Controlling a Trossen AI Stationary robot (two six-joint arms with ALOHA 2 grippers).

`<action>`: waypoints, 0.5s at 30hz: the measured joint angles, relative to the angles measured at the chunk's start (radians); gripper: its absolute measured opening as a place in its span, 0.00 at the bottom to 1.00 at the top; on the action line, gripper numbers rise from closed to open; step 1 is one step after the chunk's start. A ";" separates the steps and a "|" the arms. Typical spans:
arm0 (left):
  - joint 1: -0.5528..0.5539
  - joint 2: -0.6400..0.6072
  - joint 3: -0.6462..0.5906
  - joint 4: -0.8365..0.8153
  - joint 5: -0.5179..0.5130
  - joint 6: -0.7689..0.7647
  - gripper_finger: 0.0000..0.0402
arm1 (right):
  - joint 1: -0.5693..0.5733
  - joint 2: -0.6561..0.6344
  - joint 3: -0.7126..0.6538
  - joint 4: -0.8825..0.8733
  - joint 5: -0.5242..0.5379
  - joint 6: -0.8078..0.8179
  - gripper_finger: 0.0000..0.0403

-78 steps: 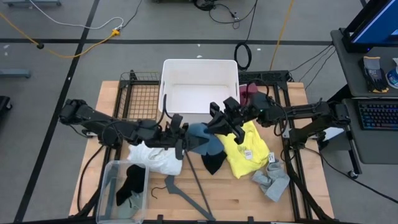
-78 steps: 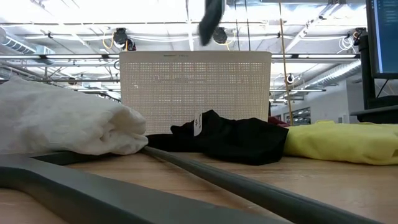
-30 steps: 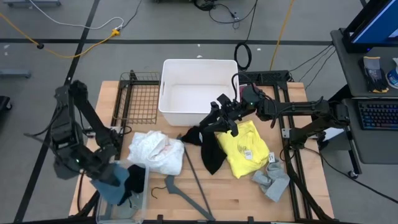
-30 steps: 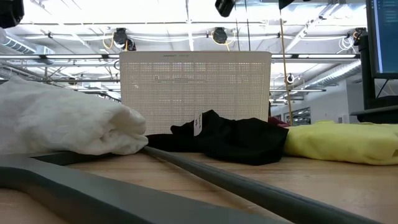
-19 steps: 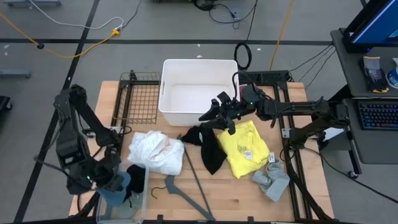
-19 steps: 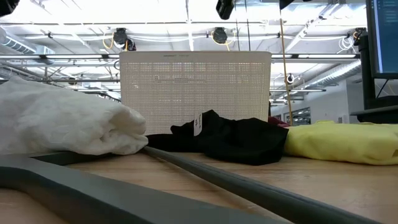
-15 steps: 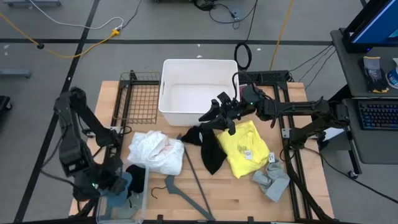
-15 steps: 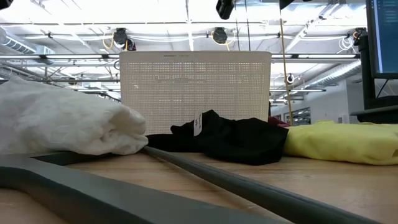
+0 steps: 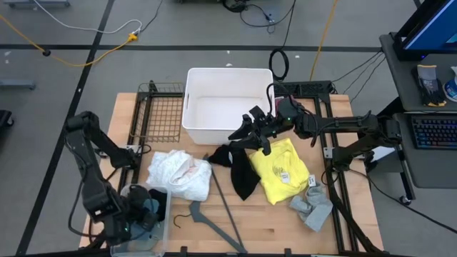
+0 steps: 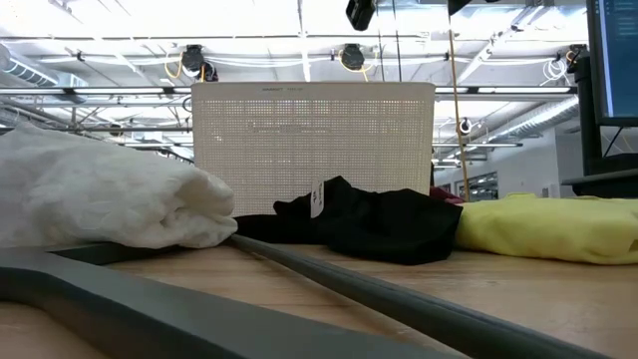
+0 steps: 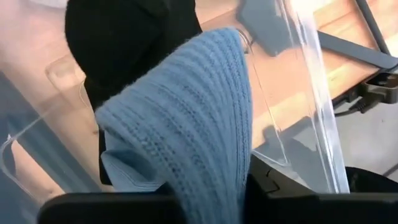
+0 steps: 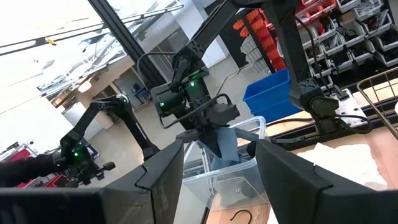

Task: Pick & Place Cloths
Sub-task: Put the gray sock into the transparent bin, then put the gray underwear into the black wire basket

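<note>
Below, at the desk's (image 9: 285,228) front left corner, the left claw (image 9: 136,218) hangs over a clear plastic bin (image 9: 158,232), its fingers still pinching the teal-blue cloth (image 11: 193,118) above a black cloth (image 11: 124,43) inside. Right claw (image 9: 246,132) hovers half open and empty, over another black cloth (image 9: 239,171) beside the yellow cloth (image 9: 282,171).

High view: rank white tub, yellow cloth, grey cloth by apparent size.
1. white tub, largest
2. yellow cloth
3. grey cloth, smallest
</note>
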State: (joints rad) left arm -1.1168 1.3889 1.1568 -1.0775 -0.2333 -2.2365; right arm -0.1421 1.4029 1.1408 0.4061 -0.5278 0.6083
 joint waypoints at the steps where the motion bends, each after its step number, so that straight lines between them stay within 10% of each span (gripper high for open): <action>1: 0.000 0.002 0.000 0.000 0.000 -0.008 0.15 | 0.000 0.000 0.000 0.000 0.000 0.000 0.49; 15: 0.000 -0.027 0.000 0.023 0.224 -0.065 0.64 | 0.000 0.000 0.000 0.000 -0.173 -0.016 0.49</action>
State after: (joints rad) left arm -1.1168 1.3617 1.1564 -1.0541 -0.0089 -2.3015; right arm -0.1421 1.4029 1.1408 0.4061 -0.7010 0.5924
